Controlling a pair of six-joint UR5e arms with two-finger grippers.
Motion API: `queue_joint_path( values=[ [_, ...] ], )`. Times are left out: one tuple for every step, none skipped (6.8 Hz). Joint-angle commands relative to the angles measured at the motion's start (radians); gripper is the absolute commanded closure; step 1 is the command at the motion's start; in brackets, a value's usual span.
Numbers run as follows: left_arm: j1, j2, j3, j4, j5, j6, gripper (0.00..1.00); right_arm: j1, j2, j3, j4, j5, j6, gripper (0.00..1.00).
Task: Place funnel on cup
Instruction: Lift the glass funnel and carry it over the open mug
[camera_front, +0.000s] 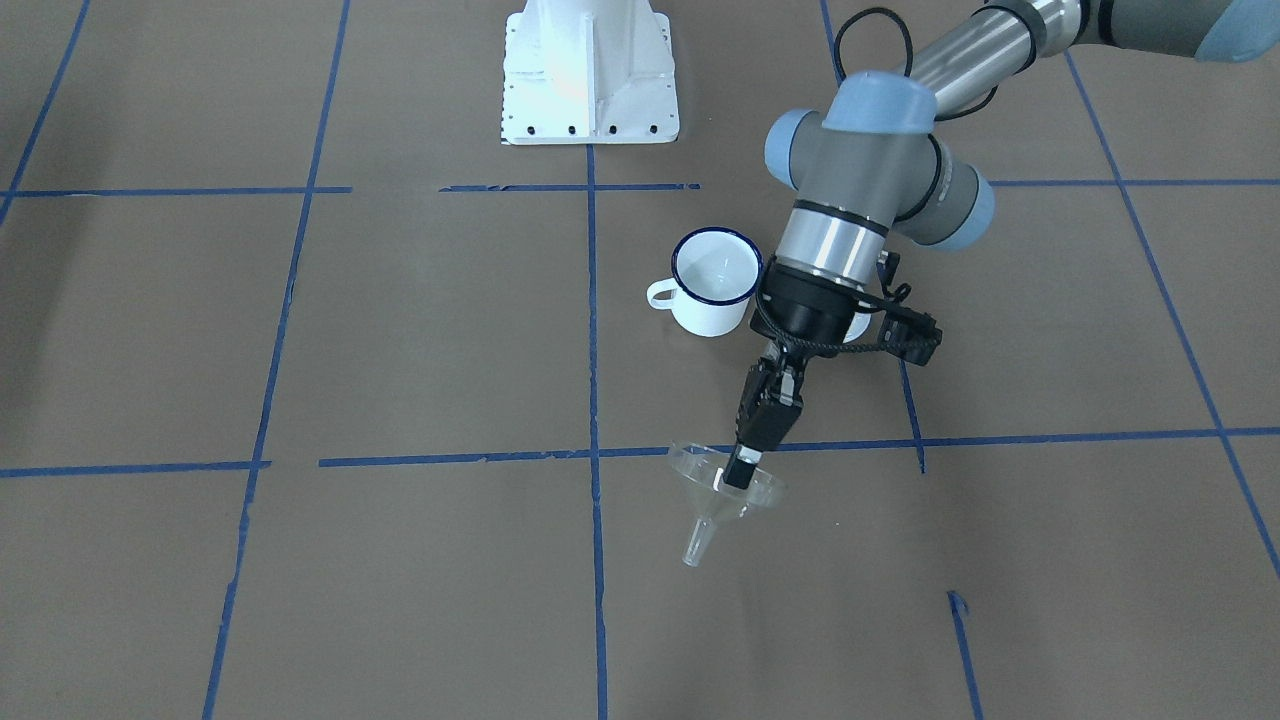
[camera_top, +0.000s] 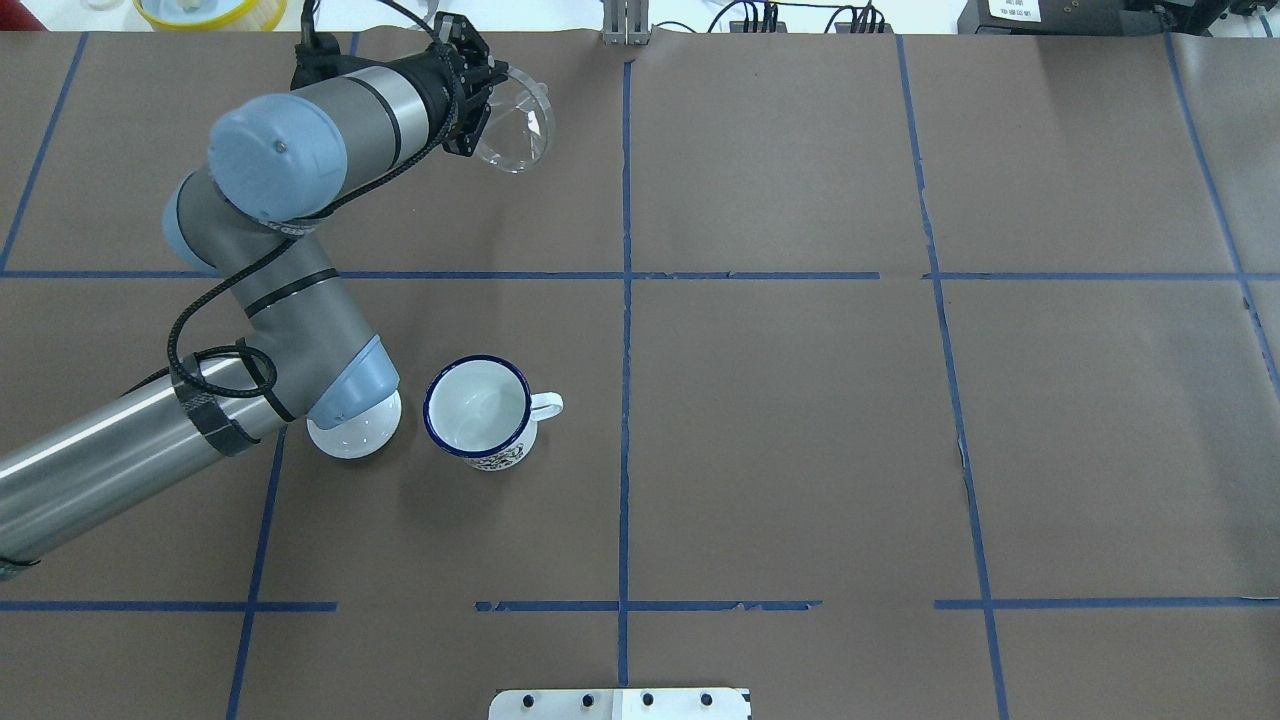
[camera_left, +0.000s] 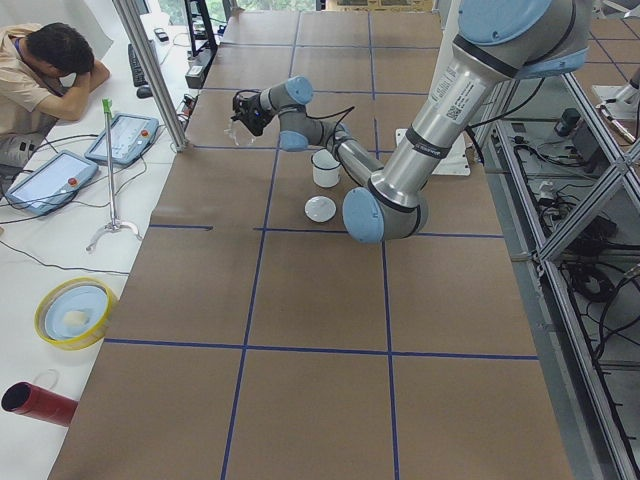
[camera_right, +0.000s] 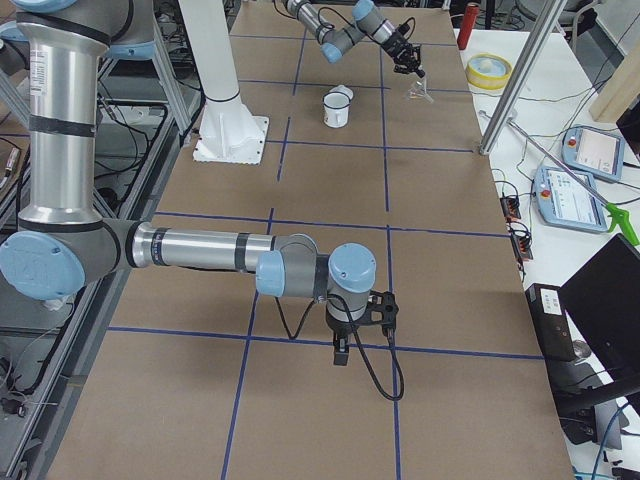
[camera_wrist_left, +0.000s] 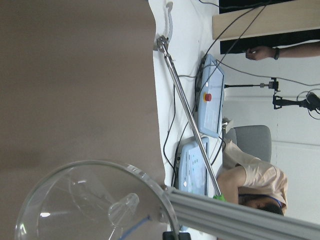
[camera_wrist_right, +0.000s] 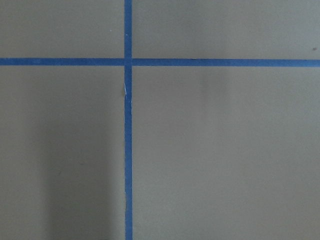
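Observation:
The clear funnel (camera_front: 705, 500) hangs tilted in my left gripper (camera_front: 738, 472), which is shut on its rim, stem pointing down and away from the robot. In the overhead view the funnel (camera_top: 518, 125) and left gripper (camera_top: 482, 100) are near the table's far edge, left of the centre line. The left wrist view shows the funnel's bowl (camera_wrist_left: 95, 205) from inside. The white cup (camera_front: 715, 280) with a dark blue rim stands upright and empty, closer to the robot (camera_top: 478, 410), well apart from the funnel. My right gripper (camera_right: 340, 350) shows only in the exterior right view; it is open and empty.
A round white lid (camera_top: 355, 430) lies just left of the cup, partly under my left arm's elbow. The robot's white base (camera_front: 590, 75) stands at the near edge. A yellow bowl (camera_top: 210, 10) and an operator (camera_left: 40, 70) are beyond the far edge.

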Motion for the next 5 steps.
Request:
queue_joint_path(
  values=[
    [0.000, -0.024, -0.304, 0.334, -0.180, 0.120, 1.00, 0.000, 0.000, 0.000, 0.000, 0.000, 0.000, 0.00],
    [-0.002, -0.041, -0.390, 0.513, -0.271, 0.209, 1.00, 0.000, 0.000, 0.000, 0.000, 0.000, 0.000, 0.00],
    [-0.002, -0.058, -0.443, 0.696, -0.309, 0.359, 1.00, 0.000, 0.000, 0.000, 0.000, 0.000, 0.000, 0.00],
    [0.001, -0.075, -0.474, 0.872, -0.385, 0.474, 1.00, 0.000, 0.000, 0.000, 0.000, 0.000, 0.000, 0.00],
    [0.027, -0.081, -0.509, 1.022, -0.440, 0.606, 1.00, 0.000, 0.000, 0.000, 0.000, 0.000, 0.000, 0.00]
  ],
)
